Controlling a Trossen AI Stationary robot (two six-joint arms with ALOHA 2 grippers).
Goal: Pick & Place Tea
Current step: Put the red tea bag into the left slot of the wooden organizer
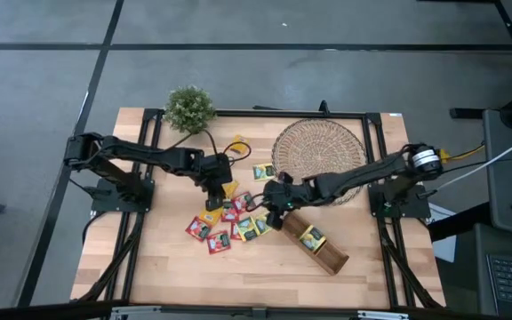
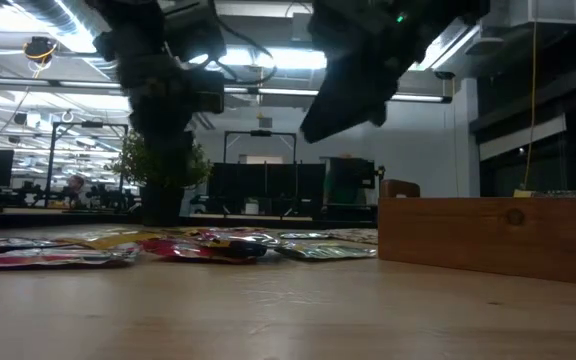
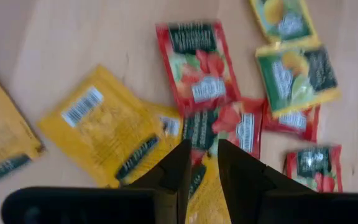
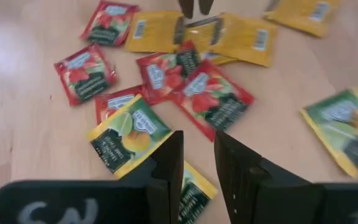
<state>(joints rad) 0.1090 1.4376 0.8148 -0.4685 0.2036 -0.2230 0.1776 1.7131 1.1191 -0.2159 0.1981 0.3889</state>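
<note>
Table [image 1: 149,267] light wood. Round woven mat [image 1: 318,149] at far side, right of plant [image 1: 189,107]. Wooden tray [image 1: 332,258] lies angled at right, green-yellow sachet [image 1: 312,238] inside. Tea sachets [image 1: 225,222] scattered mid-table, some overlapping. Left gripper [image 3: 201,163] hangs above red and yellow sachets, fingers narrowly parted, nothing between them. Right gripper [image 4: 197,155] over green sachet [image 4: 126,137], narrow gap, nothing held.

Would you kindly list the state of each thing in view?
Sachets: loose pile, some overlapping, on the table.
Tray: one sachet inside.
Mat: bare.
Left gripper: over the pile, narrow gap, holding nothing.
Right gripper: over the pile, narrow gap, empty.
</note>
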